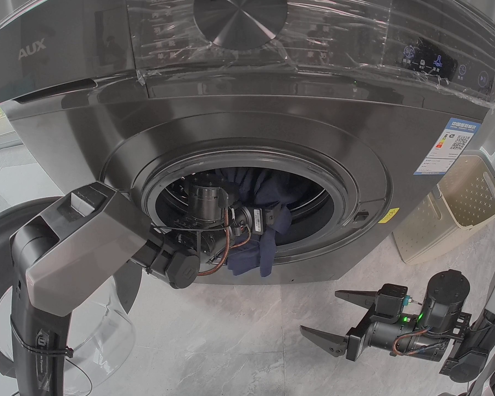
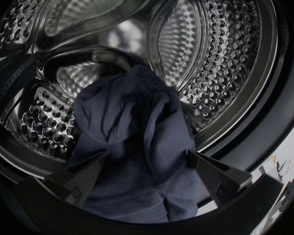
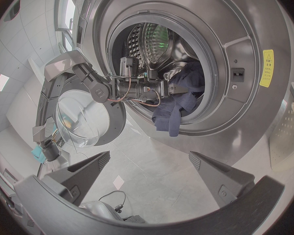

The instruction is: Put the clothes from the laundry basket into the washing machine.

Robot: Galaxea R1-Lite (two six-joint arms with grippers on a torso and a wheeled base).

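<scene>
My left gripper (image 2: 147,151) sits inside the mouth of the washing machine (image 1: 247,116), its two dark wedge-shaped fingers (image 2: 88,173) spread wide. A soft, creased navy garment (image 2: 137,115) is bunched in a heap between them, and I can't tell if either finger touches it. The cloth lies at the front of the drum (image 2: 225,49), a shiny steel shell stamped with rows of small dimpled holes and smooth raised paddles. A fold of it hangs out over the lower door rim. The machine's body is brushed dark grey metal, rounded at the front, and clear wrinkled film covers the control panel (image 1: 313,23). The round door (image 1: 0,259), with its bulging glass bowl, stands open on my left. My right gripper (image 1: 320,312) hangs low above the floor (image 1: 231,331), well apart from the opening, fingers wide and empty. The floor is pale grey, marble-veined tile. A cream plastic laundry basket (image 1: 467,204) with perforated sides stands just beside the machine on my right.
</scene>
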